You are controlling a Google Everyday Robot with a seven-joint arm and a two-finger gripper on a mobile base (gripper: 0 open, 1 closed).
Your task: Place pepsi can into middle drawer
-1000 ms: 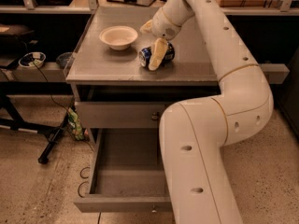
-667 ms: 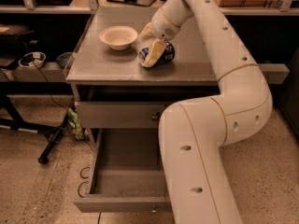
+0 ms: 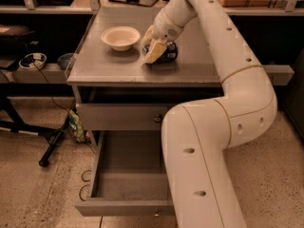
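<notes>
**Gripper (image 3: 154,49) pinches the can (image 3: 167,52) on the cabinet top**

Far left, a black stand leg (image 3: 54,144) slants across the speckled floor (image 3: 33,189), near the cabinet's lower left corner. On the grey cabinet (image 3: 190,68) top, a cream bowl (image 3: 120,37) sits upright towards the left, apart from the can. Just right of the bowl, the gripper comes down from the upper right and closes on the can. 1 pale finger (image 3: 153,52) lies across the can's left end, and the other shows behind it. The can lies on its side near the middle of the top, its blue body poking out to the right of that finger. It still rests on the surface.

Below the top, the upper front (image 3: 118,117) is pushed in, with its round knob (image 3: 158,119) just beside the arm. Under that, the drawer (image 3: 126,172) is pulled well out, its grey tray bare and its right part covered by the arm. The can is well apart from it, up on the top. On the right, the thick white arm (image 3: 209,141) rises from the bottom edge, bends at the right and reaches back left to the gripper.
</notes>
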